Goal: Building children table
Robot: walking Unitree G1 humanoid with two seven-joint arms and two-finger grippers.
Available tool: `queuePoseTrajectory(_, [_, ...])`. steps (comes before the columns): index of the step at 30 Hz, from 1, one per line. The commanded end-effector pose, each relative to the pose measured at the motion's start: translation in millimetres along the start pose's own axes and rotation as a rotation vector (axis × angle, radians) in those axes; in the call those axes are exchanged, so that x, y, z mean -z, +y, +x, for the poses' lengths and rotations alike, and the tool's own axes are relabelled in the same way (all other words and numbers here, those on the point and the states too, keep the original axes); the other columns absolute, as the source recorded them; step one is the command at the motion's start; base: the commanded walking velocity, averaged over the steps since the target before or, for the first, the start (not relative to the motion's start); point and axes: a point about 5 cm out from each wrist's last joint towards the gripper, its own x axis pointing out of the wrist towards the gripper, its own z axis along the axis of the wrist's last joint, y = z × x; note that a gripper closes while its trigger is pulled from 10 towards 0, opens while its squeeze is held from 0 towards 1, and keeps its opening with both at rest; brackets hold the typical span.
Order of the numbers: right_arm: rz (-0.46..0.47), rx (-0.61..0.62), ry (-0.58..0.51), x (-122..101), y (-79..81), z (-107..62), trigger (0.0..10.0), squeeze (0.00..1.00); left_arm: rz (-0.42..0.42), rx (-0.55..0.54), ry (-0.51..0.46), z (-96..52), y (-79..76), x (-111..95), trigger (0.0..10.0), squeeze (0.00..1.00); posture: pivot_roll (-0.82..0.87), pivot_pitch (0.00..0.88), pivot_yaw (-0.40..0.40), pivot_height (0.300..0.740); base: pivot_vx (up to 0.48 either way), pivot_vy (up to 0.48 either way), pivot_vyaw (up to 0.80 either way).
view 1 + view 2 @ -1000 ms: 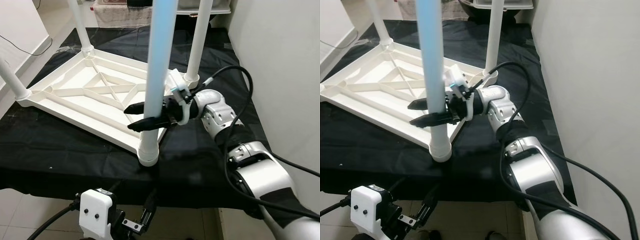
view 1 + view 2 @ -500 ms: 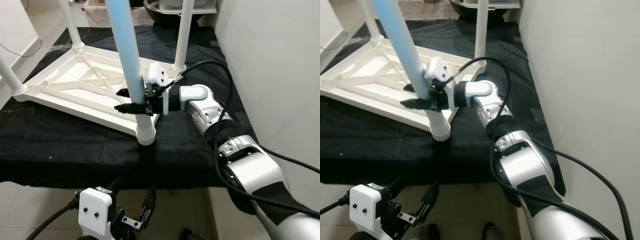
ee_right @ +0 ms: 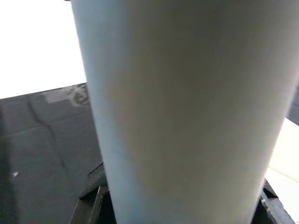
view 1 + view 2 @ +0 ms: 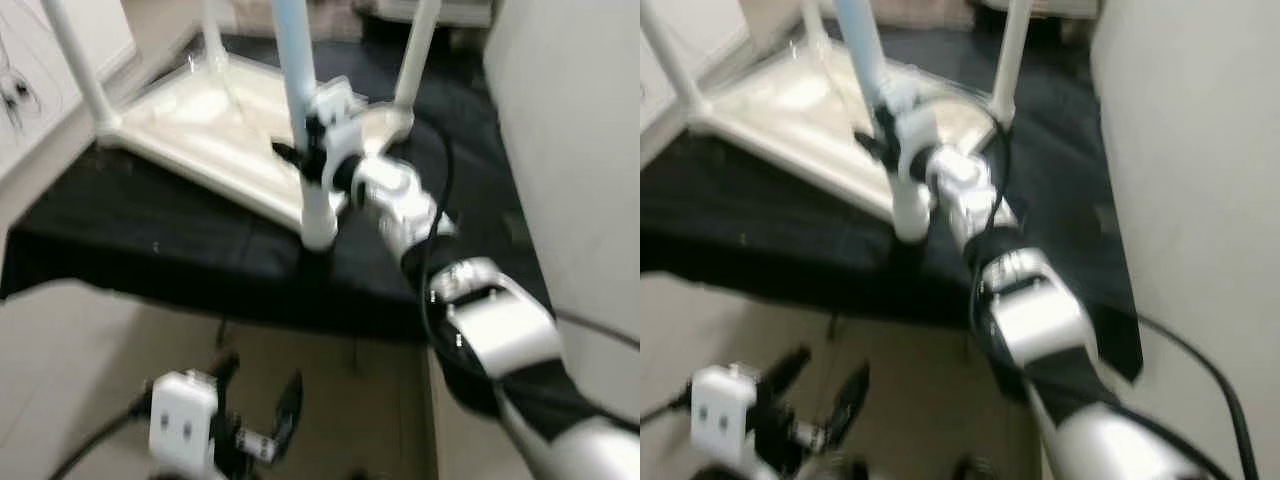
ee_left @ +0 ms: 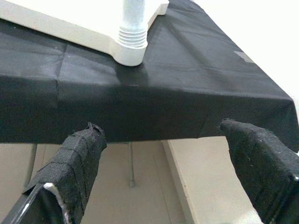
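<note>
Left eye view is blurred, yet the layout reads plainly: the white table top [image 4: 215,125] lies upside down on a black cloth [image 4: 180,250], its ribbed underside facing up so the legs can go into the corner sockets. Three white legs stand in the far and side corners, one of them at about one o'clock from my right gripper [image 4: 305,160]. The pale blue leg [image 4: 298,80] rises from the near corner socket [image 4: 318,225], which sits close to the cloth's front edge.

I reach my right arm forward and hold that gripper level across the blue leg, a little above the socket, I judge to keep the leg upright while it seats or gets turned home. In the right wrist view the leg [image 3: 182,116] presses right up to the lens with a black finger on either side, so I read the gripper as clamped around it. The socket lies at six o'clock from the gripper, directly below.

My left gripper [image 5: 173,168] hangs idle below the cloth edge, fingers spread wide and holding nothing; the threaded socket [image 5: 132,39] stands at twelve o'clock from it, well apart.
</note>
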Motion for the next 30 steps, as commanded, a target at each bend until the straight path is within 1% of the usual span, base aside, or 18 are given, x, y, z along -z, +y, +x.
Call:
queuePoseTrajectory(1, [0.186,0.092,0.197,54.4,-2.5,-11.9,10.0,0.00,0.007,-0.010,0.021,-1.0,1.1,3.5,10.0,0.00,0.12,0.259,-0.016,0.740,0.000,0.000,0.00])
queuePoseTrajectory(2, [0.196,0.135,0.209,56.5,-3.7,-12.3,10.0,0.00,0.008,-0.011,0.021,-0.9,1.3,3.7,10.0,0.00,0.12,0.259,-0.016,0.740,0.000,0.000,0.00])
queuePoseTrajectory(4, [0.196,0.135,0.209,56.5,-3.7,-12.3,10.0,0.00,0.008,-0.011,0.021,-0.9,1.3,3.7,10.0,0.00,0.12,0.259,-0.016,0.740,0.000,0.000,0.00])
queuePoseTrajectory(5, [0.210,0.203,0.220,58.9,-6.2,-13.2,10.0,0.00,0.011,-0.013,0.022,-1.1,1.7,3.8,10.0,0.00,0.12,0.259,-0.016,0.740,0.000,0.000,0.00])
queuePoseTrajectory(6, [0.210,0.203,0.220,58.9,-6.2,-13.2,10.0,0.00,0.011,-0.013,0.022,-1.1,1.7,3.8,10.0,0.00,0.12,0.259,-0.016,0.740,0.000,0.000,0.00])
queuePoseTrajectory(7, [0.208,0.313,0.235,61.2,-11.0,-14.9,10.0,0.00,0.012,-0.017,0.020,-1.2,2.0,3.8,10.0,0.00,0.12,0.254,-0.018,0.740,0.000,0.000,0.00])
queuePoseTrajectory(8, [0.208,0.313,0.235,61.2,-11.0,-14.9,10.0,0.00,0.012,-0.017,0.020,-1.2,2.0,3.8,10.0,0.00,0.12,0.254,-0.018,0.740,0.000,0.000,0.00])
queuePoseTrajectory(10, [0.194,0.527,0.262,63.7,-21.2,-20.0,10.0,0.00,0.014,-0.020,0.018,-1.4,1.9,3.7,10.0,0.00,0.12,0.247,-0.019,0.740,0.000,0.000,0.00])
queuePoseTrajectory(12, [0.199,0.617,0.234,60.8,-22.8,-20.5,10.0,0.00,0.014,-0.020,0.018,-1.1,1.8,3.8,10.0,0.00,0.12,0.247,-0.019,0.740,0.000,0.000,0.00])
queuePoseTrajectory(15, [0.198,0.629,0.225,59.8,-22.4,-20.1,10.0,0.00,0.015,-0.019,0.018,-1.0,1.8,3.8,10.0,0.00,0.12,0.247,-0.019,0.740,0.000,0.000,0.00])
queuePoseTrajectory(17, [0.193,0.716,0.232,62.2,-19.9,-21.4,10.0,0.00,0.016,-0.019,0.017,-0.6,1.8,4.1,10.0,0.00,0.11,0.241,-0.022,0.740,0.000,0.000,0.00])
queuePoseTrajectory(18, [0.193,0.716,0.232,62.2,-19.9,-21.4,10.0,0.00,0.016,-0.019,0.017,-0.6,1.8,4.1,10.0,0.00,0.11,0.241,-0.022,0.740,0.000,0.000,0.00])
queuePoseTrajectory(20, [0.191,0.784,0.234,65.0,-17.2,-22.9,10.0,0.00,0.017,-0.020,0.016,-0.1,2.0,4.2,10.0,0.00,0.11,0.239,-0.023,0.740,0.000,0.000,0.00])
queuePoseTrajectory(22, [0.192,0.797,0.231,65.9,-16.1,-23.3,10.0,0.00,0.019,-0.020,0.016,0.1,2.1,4.2,10.0,0.00,0.11,0.239,-0.023,0.740,0.000,0.000,0.00])
queuePoseTrajectory(23, [0.179,0.841,0.219,65.9,-15.6,-24.6,10.0,0.00,0.020,-0.021,0.015,0.3,2.3,4.1,10.0,0.00,0.11,0.239,-0.023,0.740,0.000,0.000,0.00])
queuePoseTrajectory(25, [0.179,0.841,0.219,65.9,-15.6,-24.6,10.0,0.00,0.020,-0.021,0.015,0.3,2.3,4.1,10.0,0.00,0.11,0.239,-0.023,0.740,0.000,0.000,0.00])
queuePoseTrajectory(29, [0.177,0.947,0.187,68.9,-4.8,-26.7,10.0,0.00,0.020,-0.022,0.009,1.3,2.6,4.1,10.0,0.00,0.11,0.230,-0.027,0.740,0.000,0.000,0.00])
queuePoseTrajectory(30, [0.177,0.947,0.187,68.9,-4.8,-26.7,10.0,0.00,0.020,-0.022,0.009,1.3,2.6,4.1,10.0,0.00,0.11,0.230,-0.027,0.740,0.000,0.000,0.00])
